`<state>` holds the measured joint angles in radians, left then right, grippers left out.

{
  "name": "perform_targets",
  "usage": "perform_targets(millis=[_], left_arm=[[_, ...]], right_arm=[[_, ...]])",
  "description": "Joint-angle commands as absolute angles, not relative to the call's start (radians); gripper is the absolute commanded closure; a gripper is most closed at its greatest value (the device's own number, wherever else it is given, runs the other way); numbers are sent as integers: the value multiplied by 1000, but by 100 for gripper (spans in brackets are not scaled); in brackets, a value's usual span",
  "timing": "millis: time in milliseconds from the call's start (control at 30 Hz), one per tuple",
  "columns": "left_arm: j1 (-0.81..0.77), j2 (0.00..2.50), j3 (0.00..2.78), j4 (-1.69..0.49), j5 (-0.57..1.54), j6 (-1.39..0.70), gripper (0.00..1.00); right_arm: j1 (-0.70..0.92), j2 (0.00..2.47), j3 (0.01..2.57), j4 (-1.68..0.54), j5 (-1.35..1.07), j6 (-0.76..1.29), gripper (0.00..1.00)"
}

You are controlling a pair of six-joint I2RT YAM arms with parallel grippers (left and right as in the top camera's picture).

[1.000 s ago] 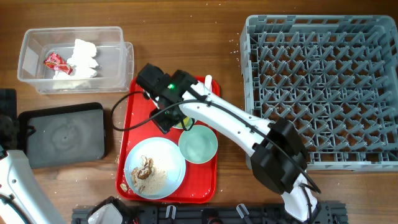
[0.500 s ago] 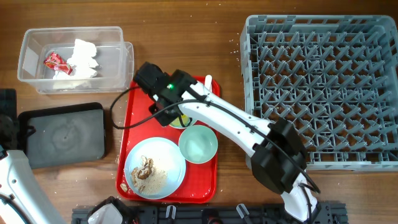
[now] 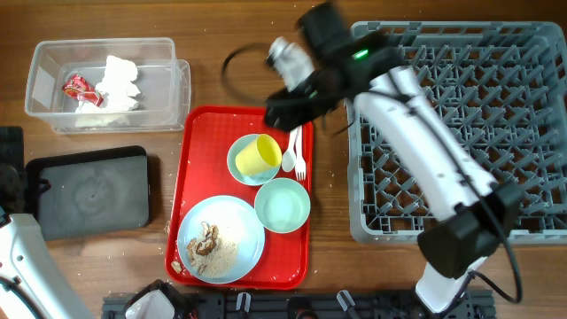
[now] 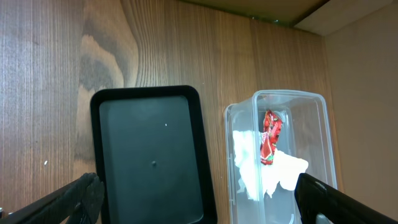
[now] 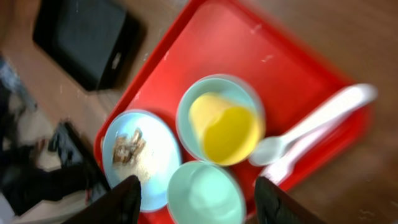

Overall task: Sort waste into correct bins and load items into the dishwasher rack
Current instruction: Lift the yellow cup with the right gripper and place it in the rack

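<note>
The yellow cup lies on its side in a mint-green bowl on the red tray; it also shows in the right wrist view. A second mint bowl and the light-blue plate with food scraps sit nearer the front. The white spoon and fork lie at the tray's right edge. My right gripper is open and empty, blurred, above the tray's far edge. My left gripper is open and empty above the black tray and clear tub, which holds the napkin and red wrapper.
The grey dishwasher rack fills the right side, with the right arm crossing its left edge. The clear tub stands at the far left, the black tray in front of it. The red tray lies mid-table.
My right arm has swung up and to the right, off the cup and bowl, toward the rack's corner. The yellow cup now shows lying in the bowl. The left arm has not moved.
</note>
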<state>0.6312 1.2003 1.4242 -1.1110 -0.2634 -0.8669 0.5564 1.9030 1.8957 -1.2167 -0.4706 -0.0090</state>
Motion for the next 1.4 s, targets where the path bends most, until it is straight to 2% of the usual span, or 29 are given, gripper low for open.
perform_targets(millis=[0,167,267,400,467,500,533,567,600,700,767,833,967,1067,1167,1267,1367], left_arm=[[633,1198,1425,-1110,-266,-876,0],[633,1198,1425,-1110,-266,-876,0],[633,1198,1425,-1110,-266,-876,0],[633,1198,1425,-1110,-266,-876,0],[633,1198,1425,-1110,-266,-876,0],[633,1198,1425,-1110,-266,-876,0],[633,1198,1425,-1110,-266,-876,0],[633,1198,1425,-1110,-266,-876,0],[633,1198,1425,-1110,-266,-876,0],[633,1198,1425,-1110,-266,-876,0],[633,1198,1425,-1110,-266,-876,0],[633,1198,1425,-1110,-266,-876,0],[633,1198,1425,-1110,-266,-876,0],[633,1198,1425,-1110,-266,-876,0],[633,1198,1425,-1110,-266,-876,0],[633,1198,1425,-1110,-266,-876,0],[633,1198,1425,-1110,-266,-876,0]], right_arm=[[661,1952,1750,-1086,-449,67,40],[748,2038,1701,-1012,-370,109,41],[760,2112,1701,-982,-219,159,44],[760,2117,1701,-963,-217,159,45],[760,2117,1701,-960,-217,160,49],[761,2117,1701,-955,-216,160,52],[761,2117,1701,-949,-217,169,80],[761,2115,1704,-945,-217,191,92],[761,2111,1720,-953,-217,198,96],[752,2081,1831,-1050,-216,198,96],[699,2023,1971,-1167,-213,127,96],[557,1943,2102,-1237,-250,28,96],[87,1932,2131,-1289,-793,-208,96],[-168,2035,2117,-1399,-1133,-412,96],[-283,2185,2072,-1388,-1330,-476,96],[-290,2306,2072,-1366,-1361,-450,96],[-301,2419,2071,-1207,-1332,-259,96]])
